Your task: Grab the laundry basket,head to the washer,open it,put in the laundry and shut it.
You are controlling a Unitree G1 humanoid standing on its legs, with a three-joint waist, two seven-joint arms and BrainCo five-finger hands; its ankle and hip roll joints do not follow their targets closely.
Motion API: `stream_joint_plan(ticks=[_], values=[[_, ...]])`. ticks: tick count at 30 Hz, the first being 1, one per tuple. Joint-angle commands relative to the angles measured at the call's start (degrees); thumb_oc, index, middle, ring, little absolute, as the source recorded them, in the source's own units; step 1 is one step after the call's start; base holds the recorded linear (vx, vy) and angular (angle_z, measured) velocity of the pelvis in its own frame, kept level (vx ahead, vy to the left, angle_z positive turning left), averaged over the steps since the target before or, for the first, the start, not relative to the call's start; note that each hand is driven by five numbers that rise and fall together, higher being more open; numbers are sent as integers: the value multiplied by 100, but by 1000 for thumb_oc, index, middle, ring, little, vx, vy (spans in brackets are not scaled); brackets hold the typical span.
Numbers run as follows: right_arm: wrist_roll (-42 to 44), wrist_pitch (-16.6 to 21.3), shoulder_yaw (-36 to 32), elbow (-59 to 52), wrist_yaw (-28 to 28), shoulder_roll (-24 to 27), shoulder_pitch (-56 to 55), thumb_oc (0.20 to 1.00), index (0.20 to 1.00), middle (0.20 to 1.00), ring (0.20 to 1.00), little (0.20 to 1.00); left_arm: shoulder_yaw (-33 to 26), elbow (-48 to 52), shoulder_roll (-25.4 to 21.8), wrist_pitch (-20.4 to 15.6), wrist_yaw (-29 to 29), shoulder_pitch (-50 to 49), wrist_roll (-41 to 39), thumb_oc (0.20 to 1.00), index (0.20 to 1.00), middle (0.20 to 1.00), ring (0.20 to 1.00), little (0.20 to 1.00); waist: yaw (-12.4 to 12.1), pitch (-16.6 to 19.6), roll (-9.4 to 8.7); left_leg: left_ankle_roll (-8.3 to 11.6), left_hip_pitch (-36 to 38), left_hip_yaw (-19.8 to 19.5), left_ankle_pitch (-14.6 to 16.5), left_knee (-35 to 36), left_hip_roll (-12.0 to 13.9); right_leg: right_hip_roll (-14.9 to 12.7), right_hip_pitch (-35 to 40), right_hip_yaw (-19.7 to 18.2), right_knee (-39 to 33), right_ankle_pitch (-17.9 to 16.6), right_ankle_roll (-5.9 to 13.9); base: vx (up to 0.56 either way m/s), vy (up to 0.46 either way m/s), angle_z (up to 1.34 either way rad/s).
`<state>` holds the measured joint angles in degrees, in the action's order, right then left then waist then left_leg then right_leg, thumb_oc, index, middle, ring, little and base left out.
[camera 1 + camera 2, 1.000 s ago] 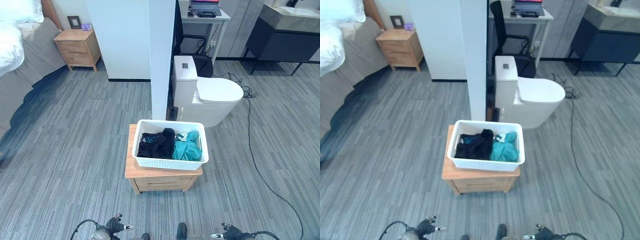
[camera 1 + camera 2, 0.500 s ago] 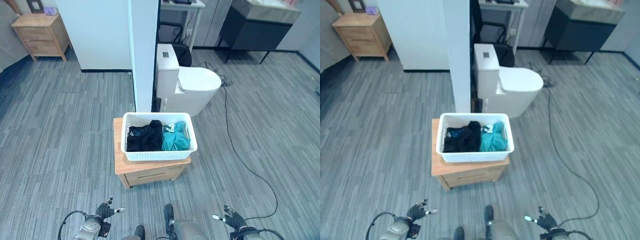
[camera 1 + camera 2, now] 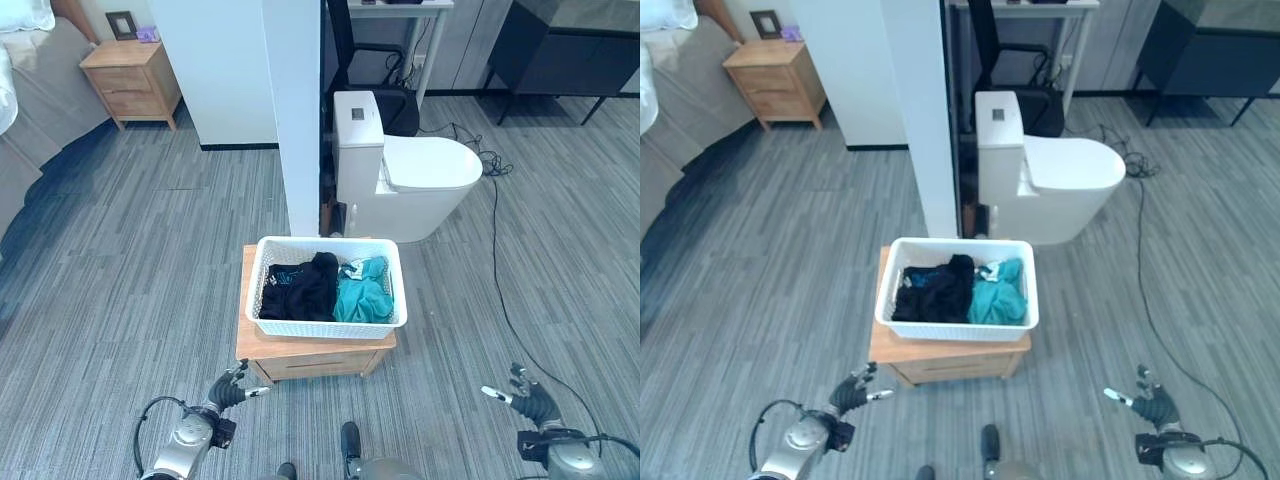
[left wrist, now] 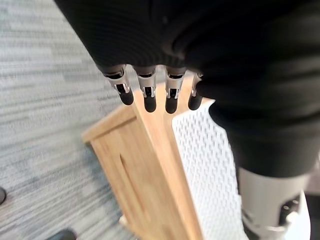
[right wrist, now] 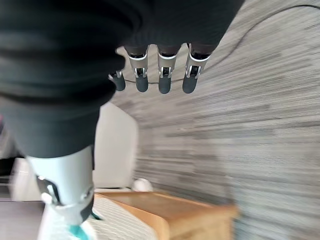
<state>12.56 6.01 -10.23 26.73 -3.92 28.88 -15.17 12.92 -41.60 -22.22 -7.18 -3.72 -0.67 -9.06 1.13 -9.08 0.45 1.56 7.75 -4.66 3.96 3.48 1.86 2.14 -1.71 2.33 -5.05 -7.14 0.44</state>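
A white basket (image 3: 327, 325) on a low wooden table (image 3: 262, 350) hides most of the tabletop, and its mesh wall screens the lower folds of the black clothes (image 3: 300, 288) and teal clothes (image 3: 364, 296) inside. At 12 o'clock from the basket, a white pillar (image 3: 293, 110) covers whatever stands behind it. The bed (image 3: 30, 80) at 10 o'clock is cut by the frame's edge, as are the desk (image 3: 405, 8) and dark cabinet (image 3: 570, 60) at the top. The small items on the nightstand (image 3: 130, 75) are too small to identify.
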Motion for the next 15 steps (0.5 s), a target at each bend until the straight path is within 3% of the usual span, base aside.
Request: stream_joint_plan(ticks=[1, 3, 5, 7, 9, 10, 12, 15], values=[[-75, 45, -447, -794, -28, 180, -411, 1000, 1000, 1000, 1000, 1000, -198, 171, -367, -18, -94, 77, -132, 1000, 1000, 1000, 1000, 1000, 88, 73, -270, -25, -649, -39, 192, -1444, -424, -269, 54, -161, 513, 666, 429, 37, -38, 20], [120, 12, -802, -1306, -142, 197, -625, 1000, 1000, 1000, 1000, 1000, -326, 490, -481, 44, -131, -8, -115, 1000, 1000, 1000, 1000, 1000, 78, -91, -303, 157, -1004, -67, -224, -2392, -407, -230, 187, -160, 503, 715, 320, -14, -70, 30], [243, -23, -1121, -1734, -232, 307, -869, 1000, 1000, 1000, 1000, 1000, -396, 769, -593, 107, -190, -19, -158, 1000, 1000, 1000, 1000, 1000, 29, -373, -349, 429, -1633, -243, -866, -3636, -485, -246, 331, -132, 524, 762, 194, -91, -68, 36], [166, -78, -1292, -1862, -227, 485, -834, 1000, 1000, 1000, 1000, 1000, -474, 1071, -779, 152, -244, -8, -98, 1000, 1000, 1000, 1000, 1000, 21, -472, -381, 338, -2025, -286, -781, -3960, -531, -272, 350, -115, 572, 806, 177, -43, -13, 34], [92, -149, -1452, -1847, -139, 578, -764, 1000, 1000, 1000, 1000, 1000, -553, 1269, -905, 166, -252, -2, -7, 1000, 1000, 1000, 1000, 1000, 14, -376, -340, 240, -2065, -166, -545, -3128, -269, -334, 394, -87, 535, 887, 258, 137, 105, -6], [97, -139, -1507, -1877, -57, 528, -726, 1000, 1000, 1000, 1000, 1000, -551, 1317, -993, 149, -215, 8, 91, 1000, 1000, 1000, 1000, 1000, -66, -314, -310, 143, -1917, -150, -408, -1627, -33, -388, 452, -116, 537, 989, 369, 173, 116, -38], [24, -45, -1465, -1730, 38, 643, -618, 1000, 1000, 1000, 1000, 1000, -450, 1393, -1037, 77, -195, 20, 95, 1000, 1000, 1000, 1000, 1000, -131, -306, -314, 162, -1911, -265, -582, -1409, -54, -481, 506, -139, 580, 1051, 441, 118, 134, -37], [-183, -230, -1375, -1587, 78, 633, -300, 1000, 1000, 1000, 1000, 1000, -577, 1553, -1121, 165, -190, 57, 65, 1000, 1000, 1000, 1000, 1000, -133, -131, -215, 72, -1518, -390, -394, -972, -204, -611, 400, -307, 678, 998, 559, 73, 220, -2]])
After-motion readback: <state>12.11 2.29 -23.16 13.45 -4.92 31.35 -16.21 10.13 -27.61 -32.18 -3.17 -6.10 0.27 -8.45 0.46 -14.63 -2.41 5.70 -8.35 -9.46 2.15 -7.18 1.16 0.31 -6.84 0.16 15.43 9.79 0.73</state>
